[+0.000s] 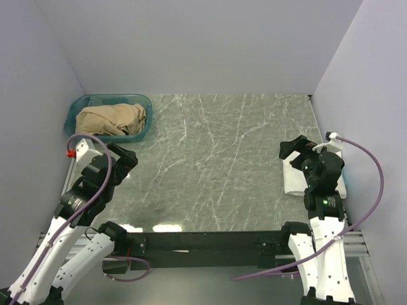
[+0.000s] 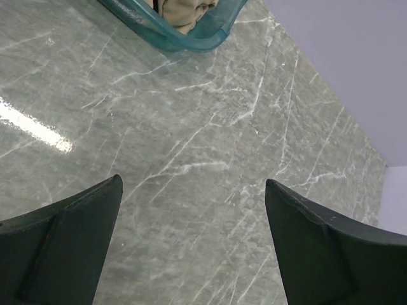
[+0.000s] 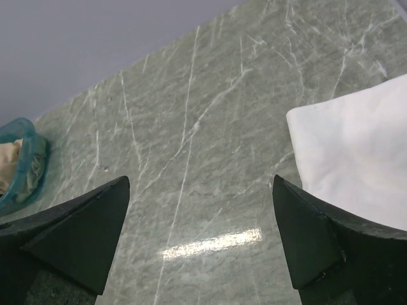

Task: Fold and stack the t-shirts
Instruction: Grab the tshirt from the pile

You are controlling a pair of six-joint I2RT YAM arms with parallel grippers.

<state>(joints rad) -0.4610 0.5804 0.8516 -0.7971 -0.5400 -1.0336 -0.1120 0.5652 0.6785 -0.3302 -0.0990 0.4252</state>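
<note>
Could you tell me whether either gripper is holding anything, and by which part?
Nothing is held: the left gripper and right gripper are open and empty; the folded white cloth shirt lies beside the right one.

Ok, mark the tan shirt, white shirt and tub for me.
tan shirt [image 1: 111, 119], top view, middle of the heap.
white shirt [image 3: 356, 152], right wrist view, flat middle.
tub [image 1: 108, 100], top view, far wall.

i see the tan t-shirt [image 1: 111, 119] bunched in a crumpled, unfolded heap inside the teal tub [image 1: 143, 101], well ahead of my left claw [image 1: 129, 156] and slightly to its left. the white t-shirt [image 1: 294, 180] lies flat, folded into a neat rectangle, just below my right claw [image 1: 291, 150] on its right-finger side.
</note>
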